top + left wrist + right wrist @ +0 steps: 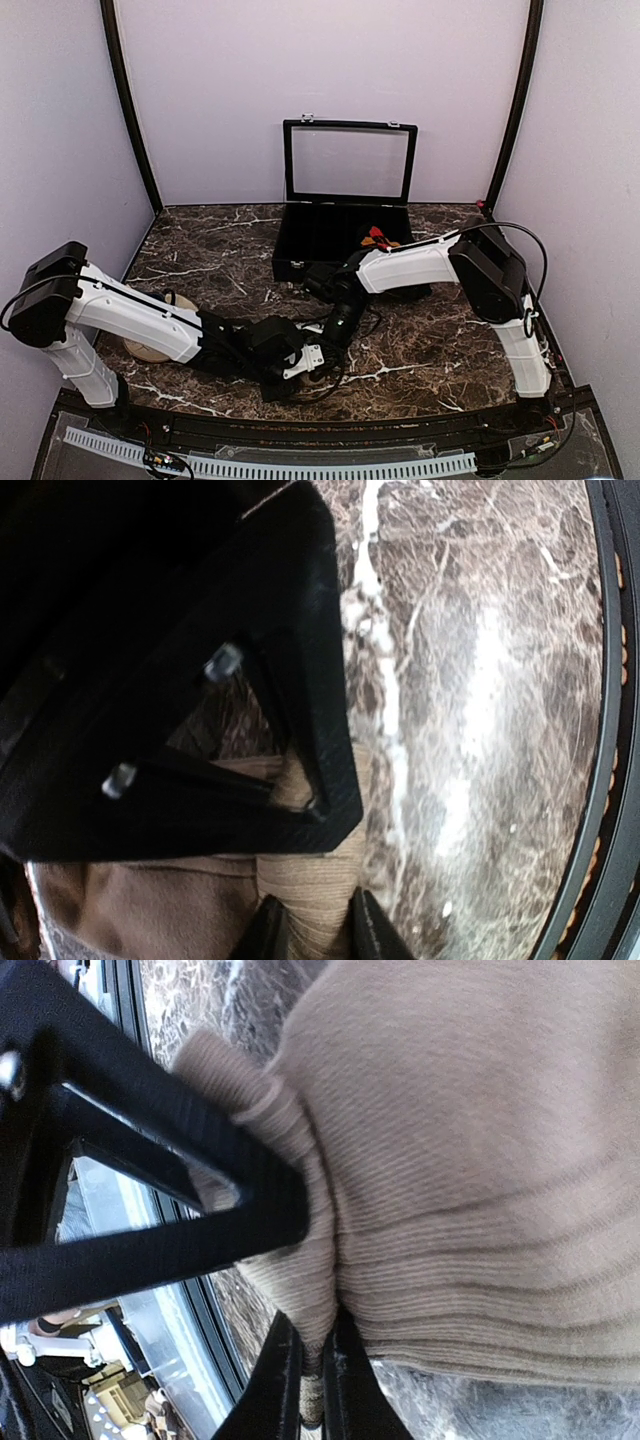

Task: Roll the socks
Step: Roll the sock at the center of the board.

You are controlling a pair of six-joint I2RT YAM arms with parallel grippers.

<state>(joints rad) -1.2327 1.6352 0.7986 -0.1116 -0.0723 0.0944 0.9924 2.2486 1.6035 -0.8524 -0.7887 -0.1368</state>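
We see a plain tan-brown ribbed fabric sock lying on the dark brown marble-patterned desk. It sits in front of the open black compartment case, whose glass-paned lid stands upright, and it is apart from the case's front wall. Both arms meet over the sock there.

The left end effector is clenched on this sock, its two black fingertips pressing in from either side of a bunched ribbed strip of the fabric. The right end effector is clenched too, its jaws almost together with a thin fold of the same sock's edge pinched between them. Each wrist view shows the other arm's black triangular finger frame lying across the sock close by, so the two grips sit just beside each other.

The argyle fabric sock, with red and orange diamonds, lies inside the case towards its right side, well apart from both end effectors.

In front of the case and to the right of the grips, bare veined marble runs out to the black rim at the desk's near edge. In front of the case and well off to its left, a tan round thing sits partly under the left arm, and we cannot tell what it is. Pale walls close the desk in behind the case and on either side of it
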